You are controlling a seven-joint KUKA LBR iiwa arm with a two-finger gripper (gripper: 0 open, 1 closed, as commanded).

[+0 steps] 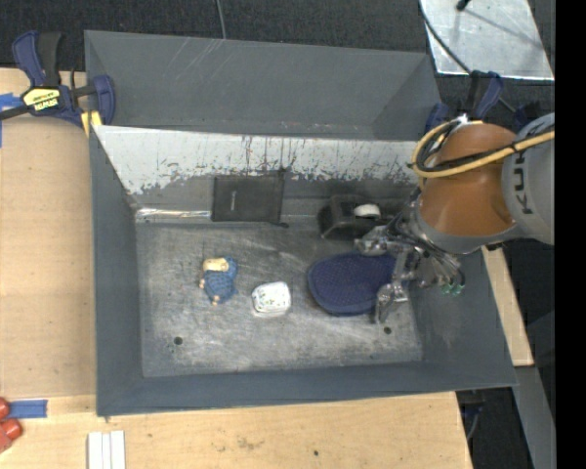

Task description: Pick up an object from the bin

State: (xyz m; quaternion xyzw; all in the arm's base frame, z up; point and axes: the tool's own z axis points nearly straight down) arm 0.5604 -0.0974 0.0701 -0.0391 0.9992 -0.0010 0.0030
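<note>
My gripper point(389, 301) hangs low at the right side of the bin, its fingers at the right edge of a dark blue oval pad point(342, 283) that lies on the floor. One fingertip point(384, 309) shows just right of the pad, near the floor. Nothing shows between the fingers. A black object with a white end point(348, 215) lies just behind the pad, against the back wall and close to the wrist.
A black flat rectangular thing point(247, 200) leans on the back wall at the middle. A small white crumpled item point(271, 299) and a little blue and cream figure point(218, 277) lie on the floor left of the pad. The arm's orange cover fills the right side.
</note>
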